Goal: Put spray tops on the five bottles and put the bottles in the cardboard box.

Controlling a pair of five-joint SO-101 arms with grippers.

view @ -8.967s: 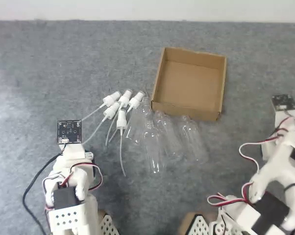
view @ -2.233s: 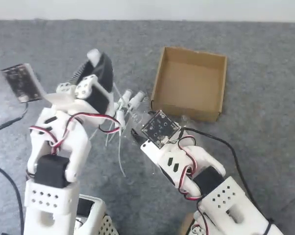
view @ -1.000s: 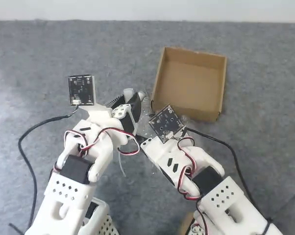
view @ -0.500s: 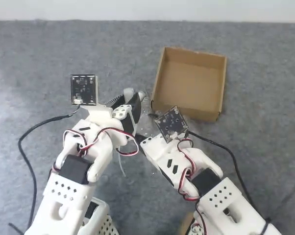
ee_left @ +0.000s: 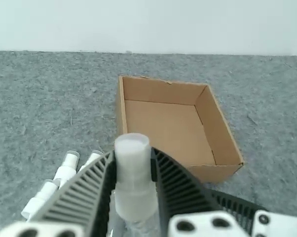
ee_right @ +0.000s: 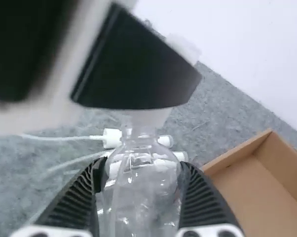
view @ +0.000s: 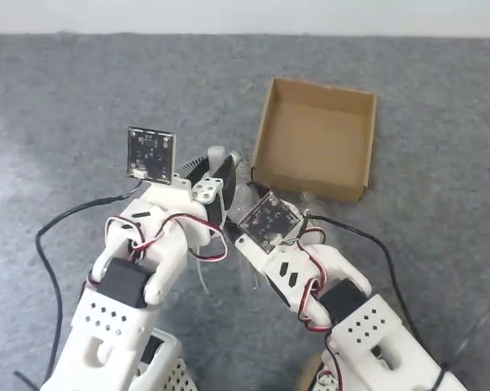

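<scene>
While L gripper (ee_left: 132, 163) pinches a spray top (ee_left: 132, 185), R gripper (ee_right: 140, 173) clamps the bottle (ee_right: 138, 200) under it.

A grey felt-covered table (view: 66, 98) carries an open, shallow cardboard box (view: 314, 138) toward its far side, with a cluster of white spray tops (ee_left: 63, 170) lying flat near the box's corner.

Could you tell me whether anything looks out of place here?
Nothing stands out: the cardboard box sits upright, the right gripper grips a clear bottle, and the left gripper holds a spray top at its neck.
</scene>
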